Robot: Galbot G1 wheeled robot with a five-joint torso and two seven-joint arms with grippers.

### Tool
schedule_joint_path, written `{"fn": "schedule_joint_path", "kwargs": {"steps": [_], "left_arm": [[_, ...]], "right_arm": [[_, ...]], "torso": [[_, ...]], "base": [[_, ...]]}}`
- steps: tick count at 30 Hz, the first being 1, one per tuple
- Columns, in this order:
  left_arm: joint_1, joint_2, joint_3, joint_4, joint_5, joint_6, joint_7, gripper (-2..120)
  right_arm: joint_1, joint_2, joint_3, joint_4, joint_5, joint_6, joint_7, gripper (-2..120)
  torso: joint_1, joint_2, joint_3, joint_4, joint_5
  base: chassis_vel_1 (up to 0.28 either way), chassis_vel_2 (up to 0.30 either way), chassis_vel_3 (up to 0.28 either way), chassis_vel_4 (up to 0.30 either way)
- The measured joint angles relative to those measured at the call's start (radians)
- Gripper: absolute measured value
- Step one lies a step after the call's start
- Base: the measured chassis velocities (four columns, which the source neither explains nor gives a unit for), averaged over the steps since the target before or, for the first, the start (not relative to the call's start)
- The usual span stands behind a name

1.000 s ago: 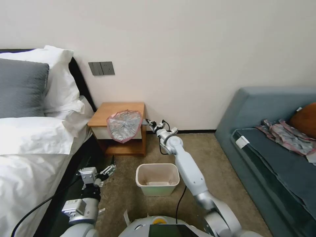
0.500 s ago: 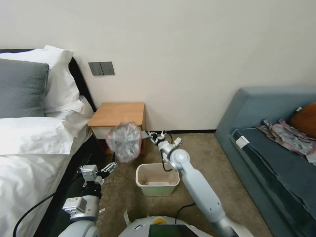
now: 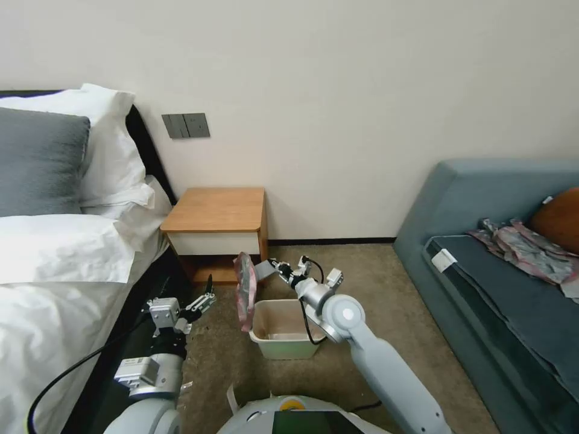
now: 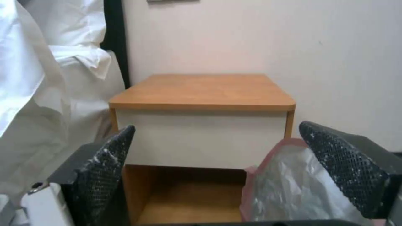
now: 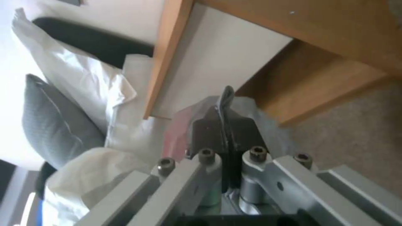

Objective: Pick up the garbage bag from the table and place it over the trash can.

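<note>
The garbage bag [image 3: 245, 294], silvery with a pink edge, hangs edge-on just above the left rim of the beige trash can [image 3: 288, 330] on the carpet. My right gripper [image 3: 263, 269] is shut on the bag's upper edge, in front of the table [image 3: 215, 210], whose top is bare. In the right wrist view the closed fingers [image 5: 226, 125] pinch the bag [image 5: 178, 125] with the table's white drawer front [image 5: 218, 56] behind. My left gripper [image 3: 204, 300] hovers open to the left of the bag, low by the bed. Its wrist view shows the bag [image 4: 289, 188] beside one finger [image 4: 343, 166].
A bed with white and grey pillows [image 3: 54, 199] fills the left side. A blue-grey sofa [image 3: 500, 253] stands at the right, with a wrinkly grey-pink plastic heap [image 3: 526, 247] and an orange cushion [image 3: 558, 220] on it. Open carpet lies between bin and sofa.
My right arm pulled the bag back from the table to the bin's left rim. The bag turned edge-on. My left gripper barely shifted.
</note>
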Motion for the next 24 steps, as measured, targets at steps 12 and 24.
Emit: {"fn": "schedule_joint_path", "kwargs": {"steps": [12, 24], "left_arm": [[-0.026, 0.000, 0.011, 0.000, -0.007, 0.000, 0.000, 100], [-0.056, 0.005, 0.026, 0.000, -0.007, 0.000, 0.002, 100]], "right_arm": [[-0.155, -0.116, 0.025, 0.113, -0.142, -0.003, 0.000, 0], [-0.265, -0.158, 0.038, 0.129, -0.226, -0.020, -0.008, 0]], "torso": [[0.000, 0.000, 0.000, -0.0001, 0.0000], [0.000, 0.000, 0.000, -0.0001, 0.0000]], "base": [[0.000, 0.000, 0.000, 0.000], [0.000, 0.000, 0.000, 0.000]]}}
